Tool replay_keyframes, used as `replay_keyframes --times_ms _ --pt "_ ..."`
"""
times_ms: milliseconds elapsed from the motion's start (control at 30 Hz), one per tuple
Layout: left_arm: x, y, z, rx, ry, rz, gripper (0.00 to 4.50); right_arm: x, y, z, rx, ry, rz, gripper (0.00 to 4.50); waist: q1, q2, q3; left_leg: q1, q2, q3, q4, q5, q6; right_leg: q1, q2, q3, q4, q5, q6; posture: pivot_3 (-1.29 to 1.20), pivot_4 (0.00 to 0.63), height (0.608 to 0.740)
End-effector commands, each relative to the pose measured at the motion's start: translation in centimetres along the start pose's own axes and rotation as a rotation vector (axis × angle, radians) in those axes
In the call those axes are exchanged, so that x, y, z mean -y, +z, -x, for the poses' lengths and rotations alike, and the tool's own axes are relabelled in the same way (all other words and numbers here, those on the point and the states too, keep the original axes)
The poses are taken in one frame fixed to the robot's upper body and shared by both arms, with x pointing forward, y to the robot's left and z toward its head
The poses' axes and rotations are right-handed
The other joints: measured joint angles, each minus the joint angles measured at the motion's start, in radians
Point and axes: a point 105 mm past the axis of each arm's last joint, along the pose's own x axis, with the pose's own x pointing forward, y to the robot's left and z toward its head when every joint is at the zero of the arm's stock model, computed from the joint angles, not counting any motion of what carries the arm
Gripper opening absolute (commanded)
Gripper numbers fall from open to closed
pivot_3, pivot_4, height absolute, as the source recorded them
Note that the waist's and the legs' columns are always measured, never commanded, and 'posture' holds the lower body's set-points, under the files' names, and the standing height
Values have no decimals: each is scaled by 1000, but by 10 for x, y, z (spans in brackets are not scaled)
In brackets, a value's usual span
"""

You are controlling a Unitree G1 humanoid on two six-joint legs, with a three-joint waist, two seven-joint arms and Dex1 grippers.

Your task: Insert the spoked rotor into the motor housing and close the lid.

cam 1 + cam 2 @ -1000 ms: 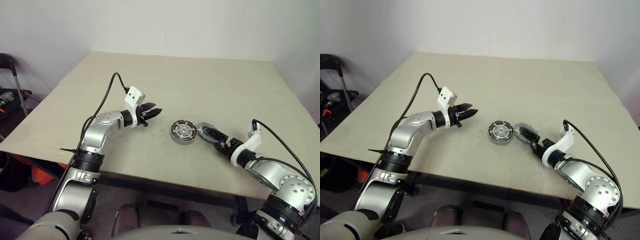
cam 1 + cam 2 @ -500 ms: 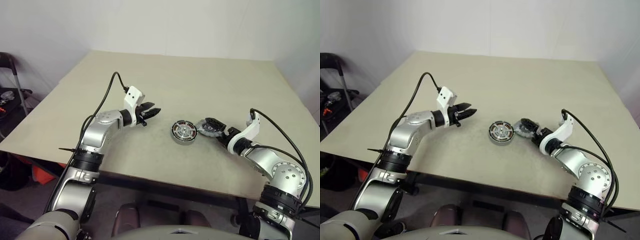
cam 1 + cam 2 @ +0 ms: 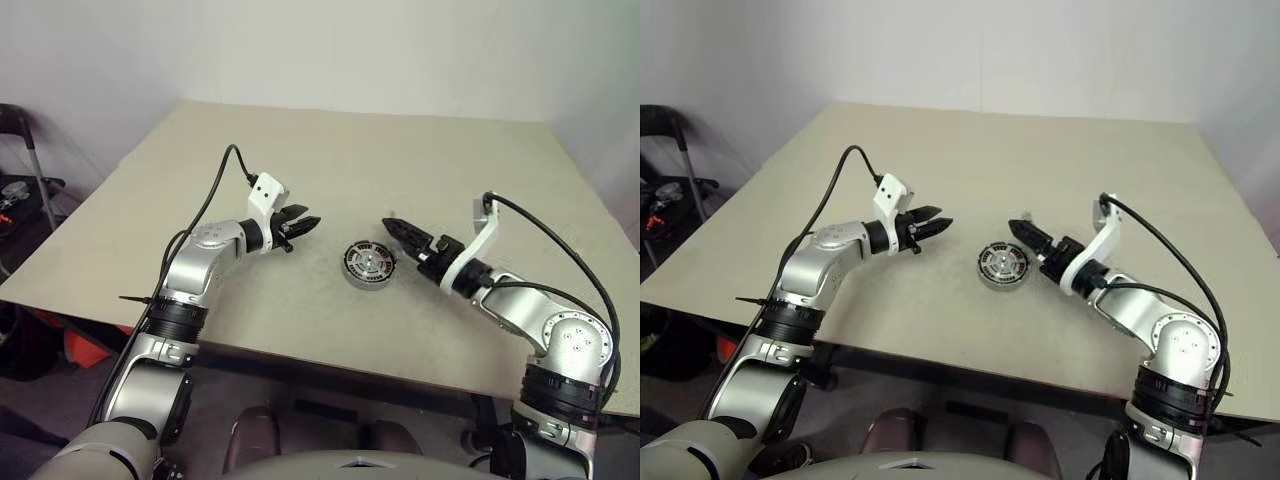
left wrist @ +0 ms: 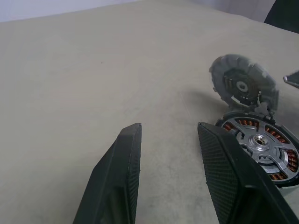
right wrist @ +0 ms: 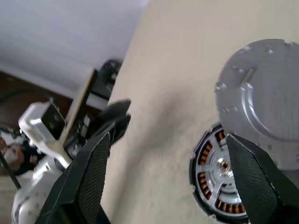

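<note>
Right claw [image 3: 392, 224] above motor housing [image 3: 368, 265]

1. We take this for a bare lab or test room: a plain beige table [image 3: 420, 150] stands against unmarked white walls [image 3: 320, 50].
2. At nine o'clock we see a dark chair [image 3: 20, 130] and a cluttered stand [image 3: 20, 195].
3. On the table, near centre, lies a motor housing [image 3: 368, 265] with copper windings.
</note>
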Motion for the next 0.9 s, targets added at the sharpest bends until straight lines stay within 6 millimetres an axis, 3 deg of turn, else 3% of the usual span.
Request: replay_keyframes --times_ms 33,167,400,667,900 --pt "-6 18 2 42 18 -45 2028 -9 1 -1 1 36 44 4451 0 0 0 0 0 0 0 0 0 0 0 0 0 -1 1 0 0 740" --pt "-9 18 4 41 26 -46 2028 -10 4 -2 3 27 115 4451 0 0 0 -1 0 0 0 0 0 0 0 0 0 -1 1 0 0 740" --pt "-9 17 3 41 29 -44 2028 -1 22 -6 63 -57 392 4451 2 -1 0 -2 0 -1 1 0 0 0 0 -1 0 0 0 0 0 740" --pt "-12 18 5 45 38 -46 2028 12 38 2 121 -105 442 4451 1 -1 0 -2 0 -1 2 -1 2 -1 0 -1 0 1 -1 0 0 740" --pt "-12 18 3 45 38 -46 2028 13 38 2 125 -103 448 4451 1 -1 0 -3 1 -1 6 -3 5 0 0 0 1 1 -2 0 0 740"
